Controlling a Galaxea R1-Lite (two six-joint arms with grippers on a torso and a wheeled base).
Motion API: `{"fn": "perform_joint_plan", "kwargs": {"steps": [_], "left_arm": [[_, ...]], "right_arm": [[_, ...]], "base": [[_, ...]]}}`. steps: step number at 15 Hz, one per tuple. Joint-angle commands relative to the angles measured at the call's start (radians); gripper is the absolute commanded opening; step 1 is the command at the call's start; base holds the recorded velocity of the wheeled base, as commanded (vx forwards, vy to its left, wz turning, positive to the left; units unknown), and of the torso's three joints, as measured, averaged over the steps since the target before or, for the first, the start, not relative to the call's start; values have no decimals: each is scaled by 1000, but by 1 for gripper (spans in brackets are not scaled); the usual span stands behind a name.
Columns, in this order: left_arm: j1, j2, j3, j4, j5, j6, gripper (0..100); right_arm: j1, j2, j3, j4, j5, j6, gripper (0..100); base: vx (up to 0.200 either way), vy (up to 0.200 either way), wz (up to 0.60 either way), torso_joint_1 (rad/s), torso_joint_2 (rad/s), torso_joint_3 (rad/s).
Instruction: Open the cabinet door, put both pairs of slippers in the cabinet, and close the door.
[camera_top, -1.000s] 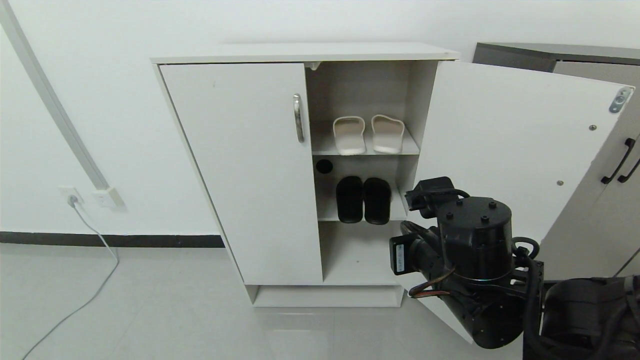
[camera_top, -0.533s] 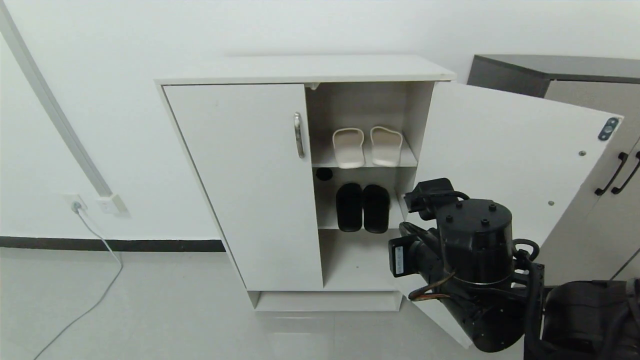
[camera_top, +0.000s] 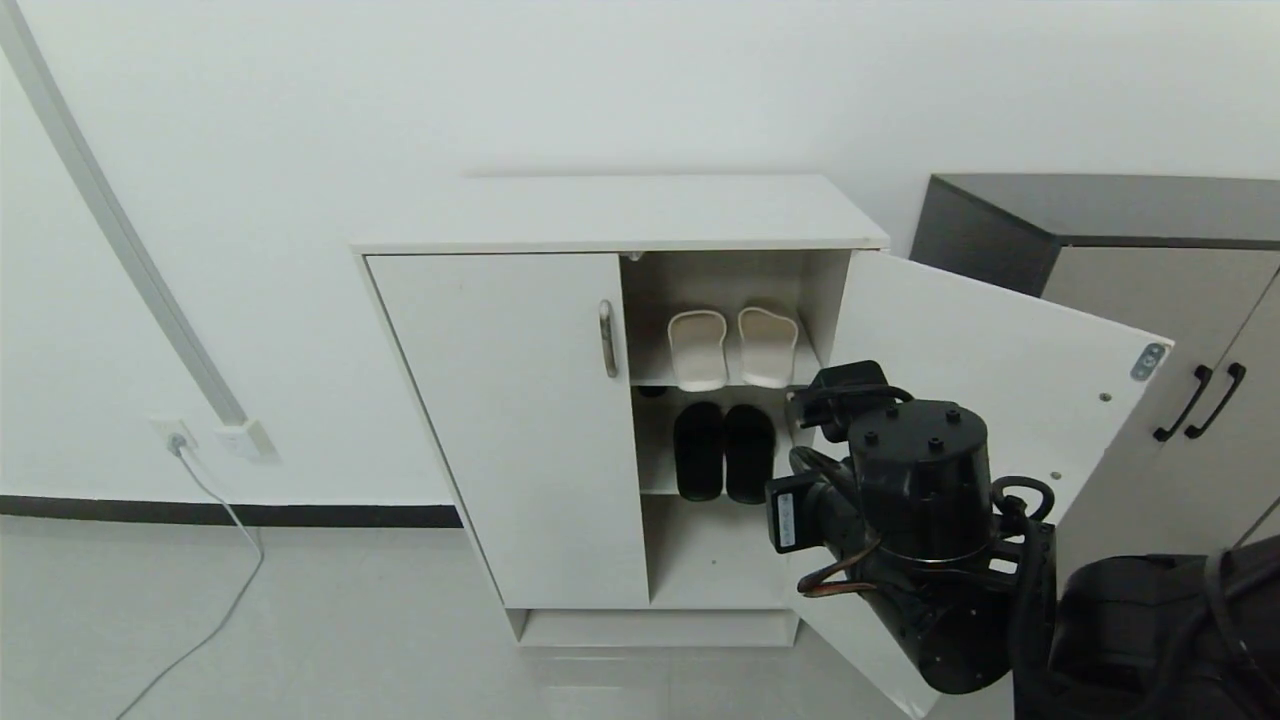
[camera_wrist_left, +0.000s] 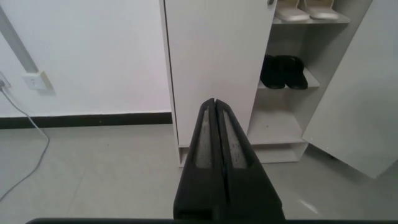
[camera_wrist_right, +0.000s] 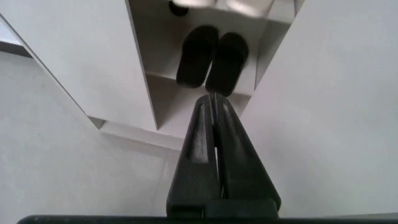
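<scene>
Two pairs of slippers sit inside the white board cabinet (camera_top: 620, 215). The cream-white moulded slippers (camera_top: 732, 347) lie side by side on the upper shelf. The black rubbery slippers (camera_top: 723, 452) lie side by side on the shelf below, touching each other.

The cabinet's white right door (camera_top: 1000, 340) is swung wide open with its inner face showing. The white left door (camera_top: 510, 420) is shut flush, with a slim silver metal handle (camera_top: 606, 338) upright at its inner edge.

The right gripper (camera_wrist_right: 214, 98) has its black fingers pressed together and grips nothing. Its tip is aimed into the open side, with the black pair straight ahead and apart from it, untouched. The cream pair is farther ahead, one shelf up. The open door runs just beside this gripper on its outer side. In the head view the right arm (camera_top: 910, 500) stands in front of that door's inner face.

The left gripper (camera_wrist_left: 214, 101) has its fingers closed flat against each other with nothing between them. It hangs over the pale grey tiled floor (camera_wrist_left: 93, 168), well apart from the cabinet. The shut door is straight ahead of it, and both pairs are ahead and off to its right.

A dark grey side cabinet (camera_top: 1100, 210) with black bar handles stands beyond the open door. A white wall socket (camera_top: 170, 432) sits far left of the left gripper.
</scene>
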Motion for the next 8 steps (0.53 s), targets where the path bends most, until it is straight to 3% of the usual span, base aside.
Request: {"fn": "perform_joint_plan", "kwargs": {"steps": [1, 8], "left_arm": [[0, 1, 0, 0, 0, -1, 0], [0, 1, 0, 0, -2, 2, 0]], "right_arm": [[2, 8, -1, -1, 0, -1, 0], [8, 11, -1, -1, 0, -1, 0]], "base": [[0, 0, 0, 159, -471, -325], [0, 0, 0, 182, -495, -309]]}}
